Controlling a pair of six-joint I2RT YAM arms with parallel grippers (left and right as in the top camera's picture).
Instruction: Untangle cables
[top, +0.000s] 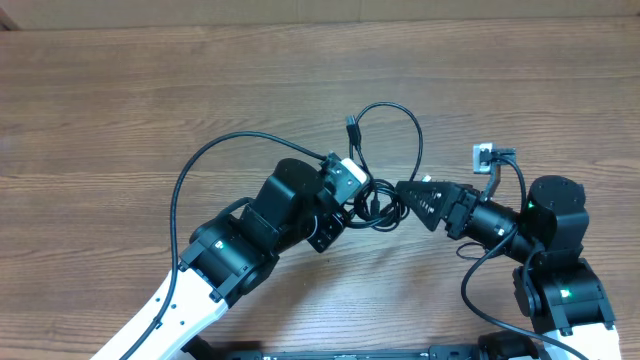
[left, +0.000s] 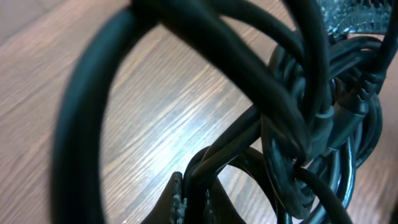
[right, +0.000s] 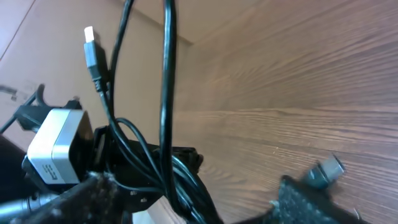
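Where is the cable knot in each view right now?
Overhead: cable knot at centre, between the two arms.
Left wrist: knot fills the right half, very close.
Right wrist: knot at lower left.
Shared landmark: white camera box beside the knot, in overhead and right wrist only.

This looks like a robot lab, set up as a test bench. My left arm (top: 250, 230) and right arm (top: 545, 230), 2 black-and-white machines with green lights (top: 527, 207) on their joints, reach over 1 wood-grain table (top: 120, 100). A small white camera (top: 347, 178) sits on my left wrist, and loose black cables (top: 385, 150) lie between the arms as practice material.
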